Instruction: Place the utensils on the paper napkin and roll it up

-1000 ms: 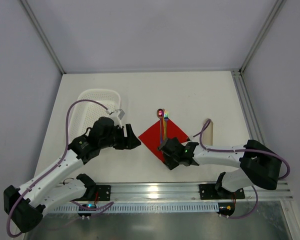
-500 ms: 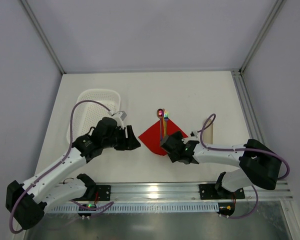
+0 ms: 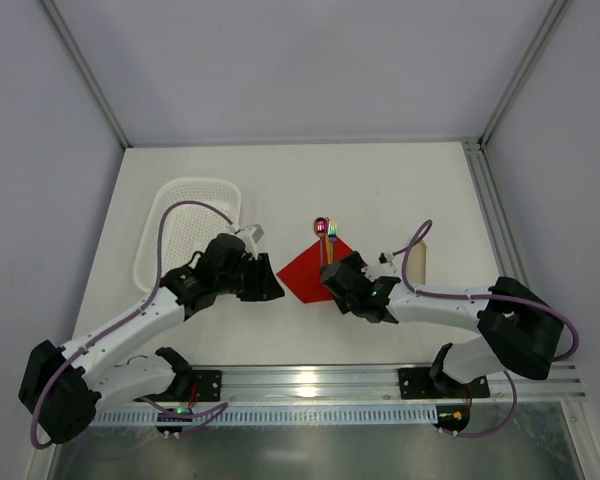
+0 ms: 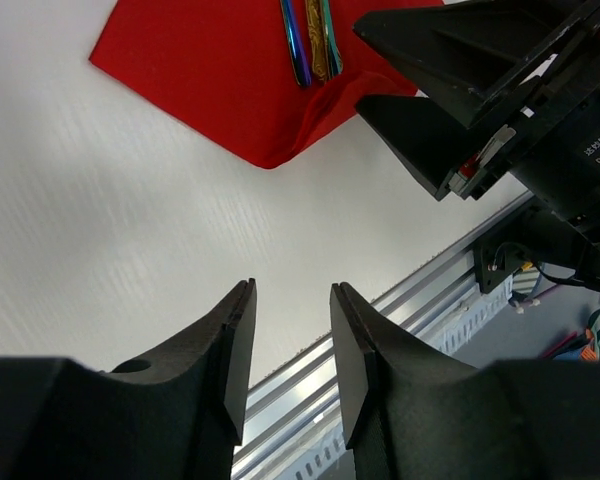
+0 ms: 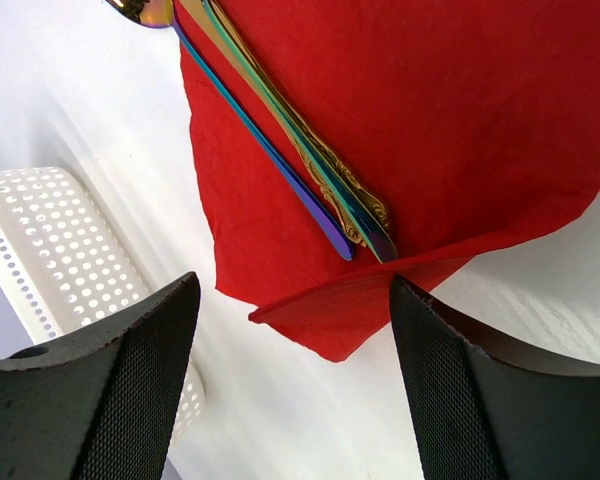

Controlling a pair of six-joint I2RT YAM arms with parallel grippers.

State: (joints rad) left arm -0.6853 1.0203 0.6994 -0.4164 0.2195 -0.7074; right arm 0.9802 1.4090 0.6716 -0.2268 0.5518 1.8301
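Note:
The red paper napkin point(image 3: 305, 270) lies as a diamond at the table's middle, its near corner folded up over the handle ends. The iridescent spoon and fork point(image 3: 326, 240) lie side by side on it, heads past the far corner. In the right wrist view the napkin point(image 5: 450, 120) and the utensils point(image 5: 300, 150) fill the top, and the folded corner point(image 5: 365, 310) lies between the fingers of my open right gripper point(image 5: 295, 340). My right gripper point(image 3: 336, 274) sits at the napkin's near edge. My left gripper point(image 3: 270, 286) is open and empty, left of the napkin point(image 4: 220, 80).
A white perforated basket point(image 3: 185, 225) stands at the left and shows in the right wrist view point(image 5: 50, 260). A beige oblong tray point(image 3: 418, 262) lies right of the napkin. The metal rail point(image 3: 310, 380) runs along the near edge. My right gripper's body point(image 4: 500, 100) shows in the left wrist view.
My right gripper has moved away from the near edge onto the napkin, and the near corner has folded over the handle ends. My left gripper has shifted slightly toward the napkin.

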